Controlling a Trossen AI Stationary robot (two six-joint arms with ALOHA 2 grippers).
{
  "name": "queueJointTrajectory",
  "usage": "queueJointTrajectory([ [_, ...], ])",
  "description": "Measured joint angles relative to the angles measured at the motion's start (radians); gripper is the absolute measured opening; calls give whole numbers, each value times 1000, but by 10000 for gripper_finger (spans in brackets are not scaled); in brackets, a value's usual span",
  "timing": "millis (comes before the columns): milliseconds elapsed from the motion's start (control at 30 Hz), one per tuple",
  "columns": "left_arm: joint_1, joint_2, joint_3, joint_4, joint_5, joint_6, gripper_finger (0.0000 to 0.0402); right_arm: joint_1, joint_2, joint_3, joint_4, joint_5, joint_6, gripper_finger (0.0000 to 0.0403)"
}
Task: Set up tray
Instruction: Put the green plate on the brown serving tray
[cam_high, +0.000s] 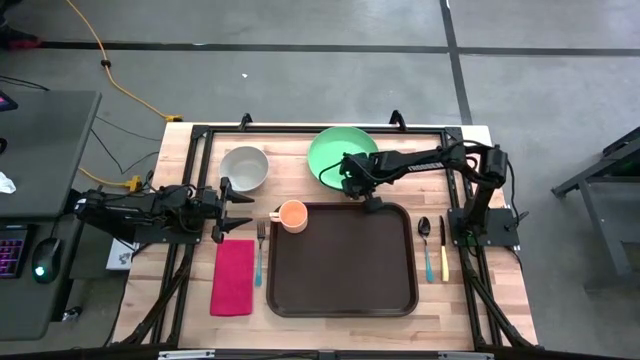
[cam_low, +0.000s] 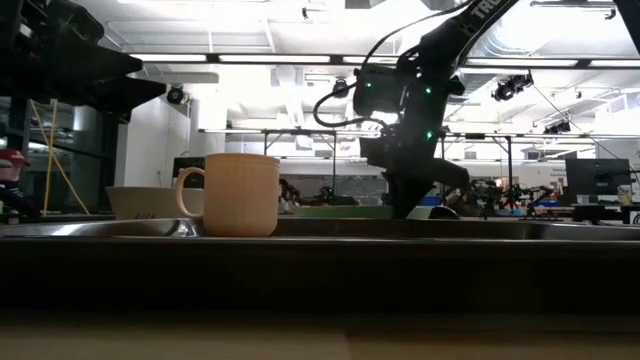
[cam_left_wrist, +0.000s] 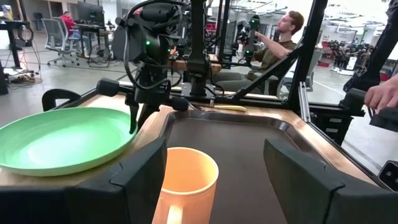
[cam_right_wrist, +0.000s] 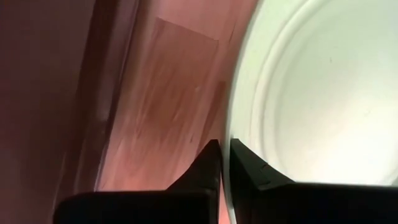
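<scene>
The dark brown tray (cam_high: 340, 292) lies in the middle of the table. An orange mug (cam_high: 292, 214) stands upright in the tray's far left corner and shows near in the low view (cam_low: 235, 195). The green plate (cam_high: 335, 150) sits on the table just beyond the tray's far edge. My right gripper (cam_high: 349, 186) is at the plate's near edge, shut on its rim. My left gripper (cam_high: 245, 211) is open and level, just left of the mug. Its fingers (cam_left_wrist: 214, 152) point toward the mug (cam_left_wrist: 186, 180) from above its height, without touching it. My right gripper (cam_right_wrist: 224, 155) pinches the green plate's rim (cam_right_wrist: 229, 134) on the side facing the tray. One finger (cam_right_wrist: 208, 165) is outside the rim and the other inside it. The fingers come from above, pointing down. The plate (cam_left_wrist: 62, 140) lies about level; whether it is lifted I cannot tell.
A white bowl (cam_high: 244, 168) stands left of the plate. A red napkin (cam_high: 233, 277) and a fork (cam_high: 260, 250) lie left of the tray; a spoon (cam_high: 424, 238) and a knife (cam_high: 443, 250) lie to its right. A person (cam_left_wrist: 280, 37) sits beyond the table.
</scene>
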Motion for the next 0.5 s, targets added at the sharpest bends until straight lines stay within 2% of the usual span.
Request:
queueJointTrajectory([
  [500, 0, 0, 0, 0, -5, 28, 299, 61, 0, 147, -189, 21, 87, 1],
])
